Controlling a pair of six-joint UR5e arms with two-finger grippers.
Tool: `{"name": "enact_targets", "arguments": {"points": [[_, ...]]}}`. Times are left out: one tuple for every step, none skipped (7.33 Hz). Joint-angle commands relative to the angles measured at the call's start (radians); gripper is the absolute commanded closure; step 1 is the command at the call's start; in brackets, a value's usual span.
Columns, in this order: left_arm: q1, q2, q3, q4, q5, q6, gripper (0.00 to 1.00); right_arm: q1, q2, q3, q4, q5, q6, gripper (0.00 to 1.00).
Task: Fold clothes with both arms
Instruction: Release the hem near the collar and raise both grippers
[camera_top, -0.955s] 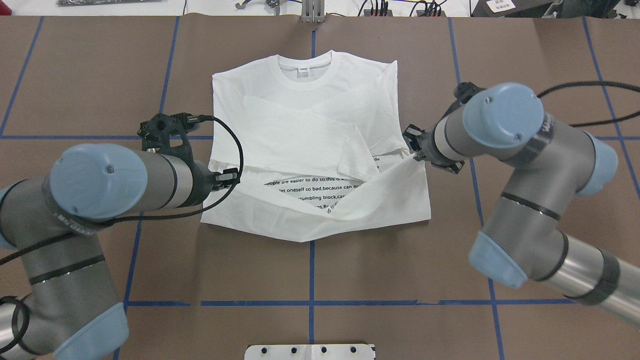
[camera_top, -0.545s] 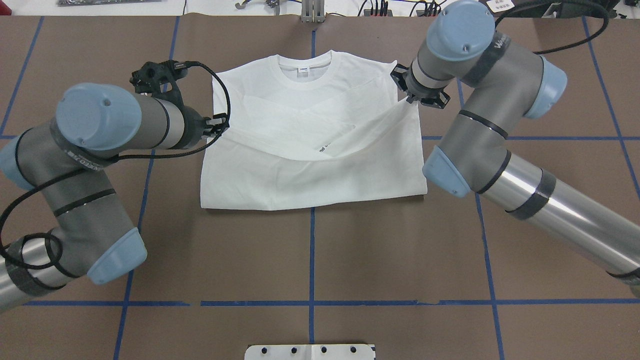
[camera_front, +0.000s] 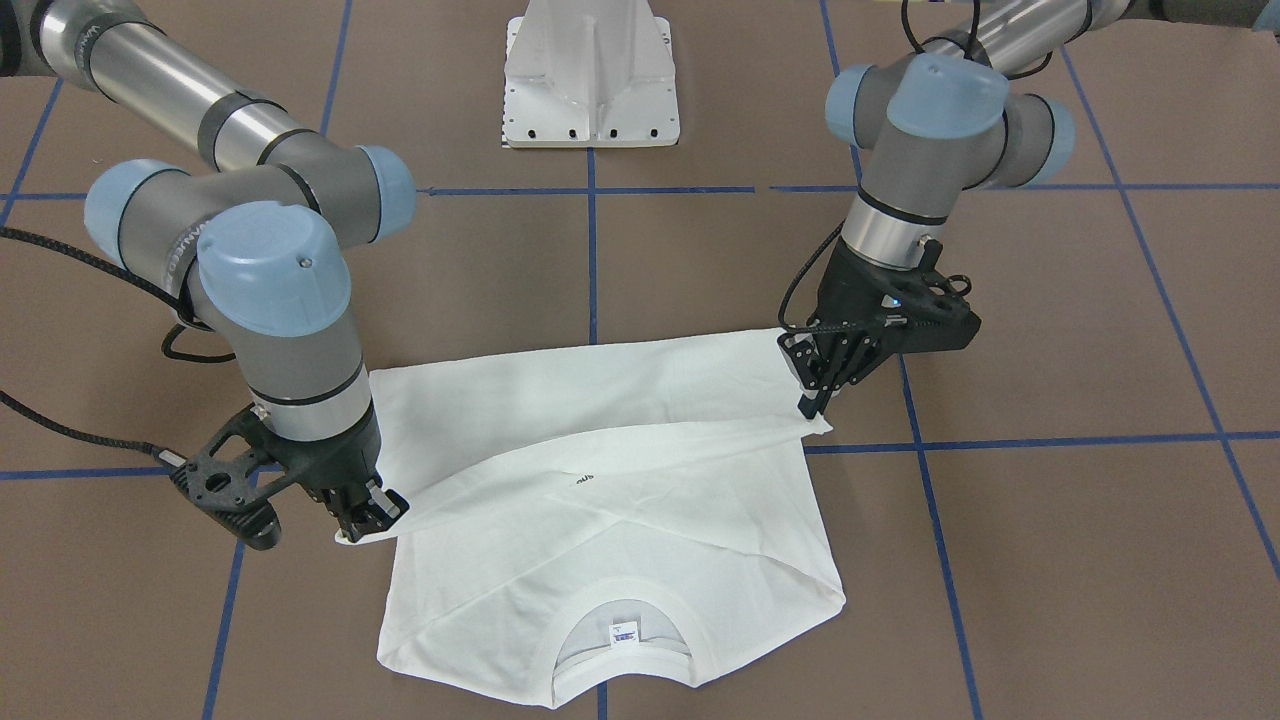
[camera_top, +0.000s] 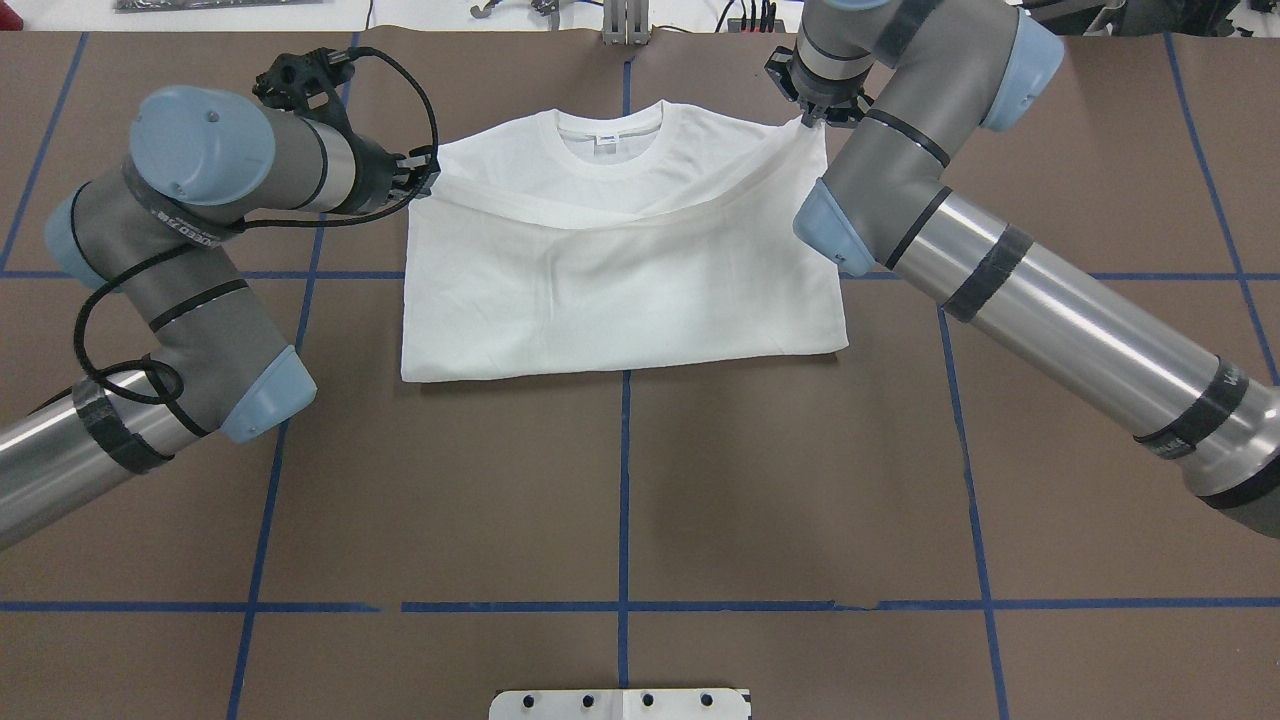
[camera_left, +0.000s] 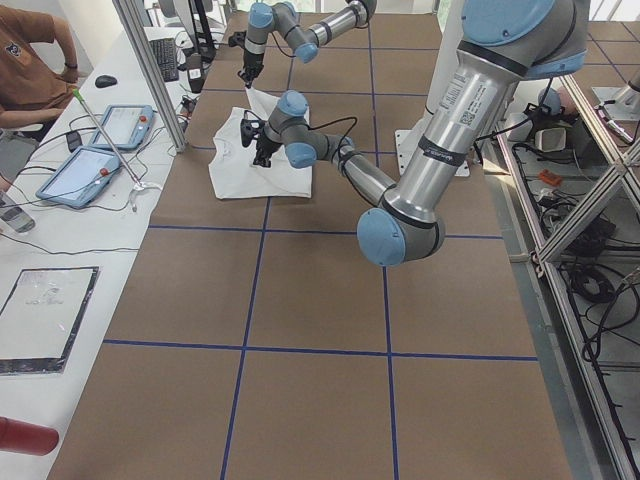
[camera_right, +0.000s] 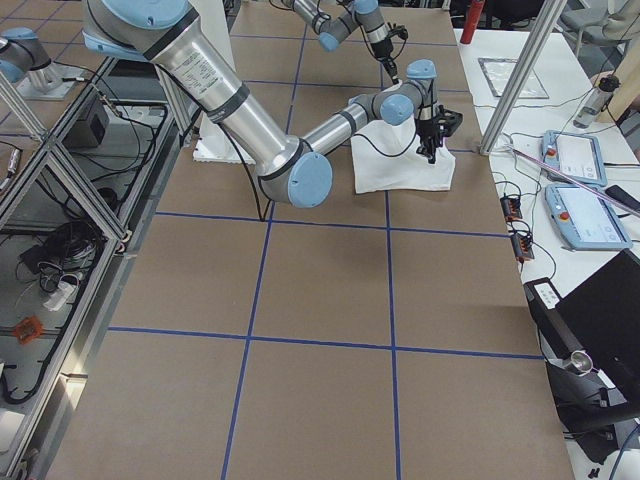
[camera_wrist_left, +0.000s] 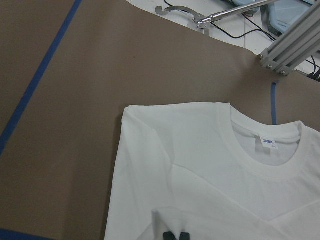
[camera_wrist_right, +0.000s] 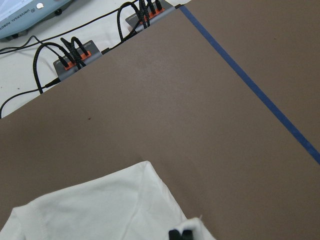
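T-shirt (camera_top: 620, 300) lies on the far middle of the table (camera_top: 620, 480). I've swept its hem over the print to the shoulders. My left gripper (camera_top: 422, 182) and right gripper (camera_top: 812, 118) each pinch a corner, so I judge release comes next.

We see T-shirt (camera_top: 620, 290) plain white on upturned side; ribbed collar (camera_top: 612, 167) same white. Neck label (camera_top: 606, 139) white with blue mark. We spot scrap of black print (camera_front: 578, 481) at fold edge. Table cover (camera_top: 800, 480) brown, crossed by blue tape lines (camera_top: 623, 480) in grid. Left arm (camera_top: 180, 290) and right arm (camera_top: 1050, 300): grey tubes, light blue joint caps, black bands. Left gripper (camera_top: 425, 180), right gripper (camera_top: 812, 112), cables (camera_front: 70, 260) black. Pedestal base (camera_front: 592, 80) white.
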Motion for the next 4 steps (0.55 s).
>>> {"name": "enact_targets", "arguments": {"points": [[-0.012, -0.035, 0.139, -0.102, 0.008, 0.002, 1.00, 0.002, 0.025, -0.147, 0.108, -0.007, -0.004, 1.00], [-0.018, -0.065, 0.194, -0.104, 0.008, 0.017, 1.00, 0.001, 0.039, -0.181, 0.108, -0.014, -0.010, 1.00], [-0.025, -0.070, 0.199, -0.102, 0.012, 0.022, 1.00, -0.001, 0.062, -0.215, 0.110, -0.028, -0.008, 1.00], [-0.060, -0.072, 0.201, -0.099, 0.028, 0.028, 1.00, 0.001, 0.074, -0.229, 0.110, -0.039, -0.010, 1.00]]}}
